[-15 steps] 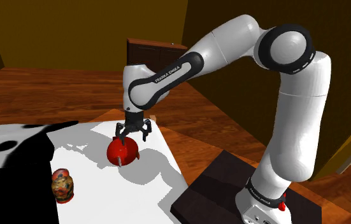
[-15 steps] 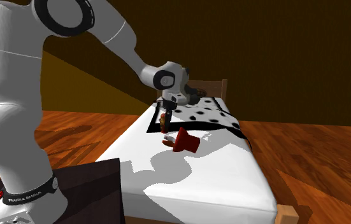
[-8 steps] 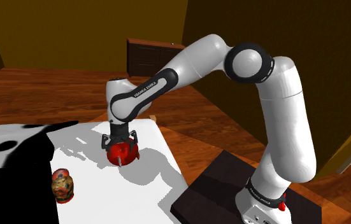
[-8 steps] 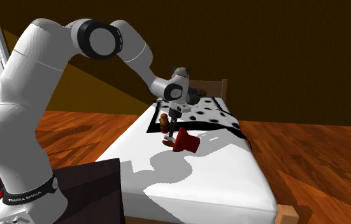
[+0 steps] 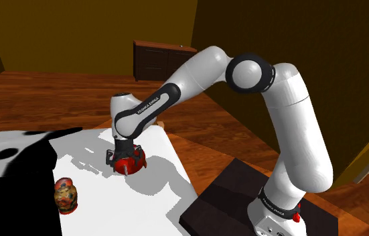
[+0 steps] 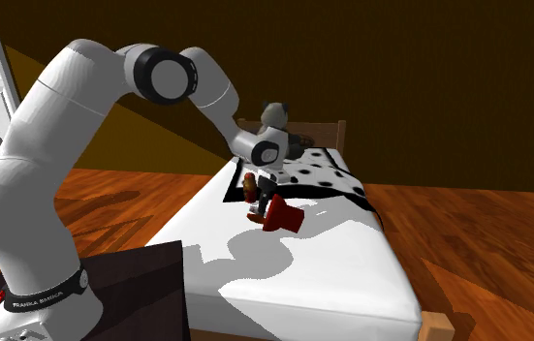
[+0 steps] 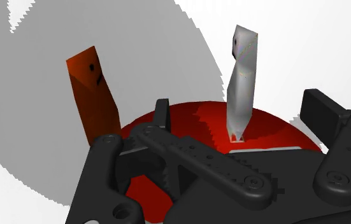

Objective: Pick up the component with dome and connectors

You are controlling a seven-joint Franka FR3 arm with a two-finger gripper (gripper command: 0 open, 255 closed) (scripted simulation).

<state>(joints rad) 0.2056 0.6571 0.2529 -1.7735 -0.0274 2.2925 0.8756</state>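
The component is a red dome (image 5: 133, 161) lying on the white bed (image 5: 109, 201), with one grey connector (image 7: 241, 83) and one dark orange connector (image 7: 95, 92) sticking out of it. In the second exterior view the red component (image 6: 282, 215) lies at mid-bed. My black gripper (image 5: 125, 159) is down over the dome, open, with a finger on either side of it. In the wrist view the gripper (image 7: 243, 118) straddles the red dome (image 7: 186, 124), and its fingers (image 7: 323, 111) stand apart without clasping it.
A painted nesting doll (image 5: 65, 195) stands on the bed toward the shoulder view's lower left. A white cover with black spots (image 6: 321, 176) lies at the head end, by the wooden headboard (image 6: 325, 129). My dark stand (image 5: 233, 194) sits beside the bed on the wooden floor.
The arm has swung toward the shoulder view's left and come down, bringing the open gripper from above the red dome to around it. The dome and doll have not moved.
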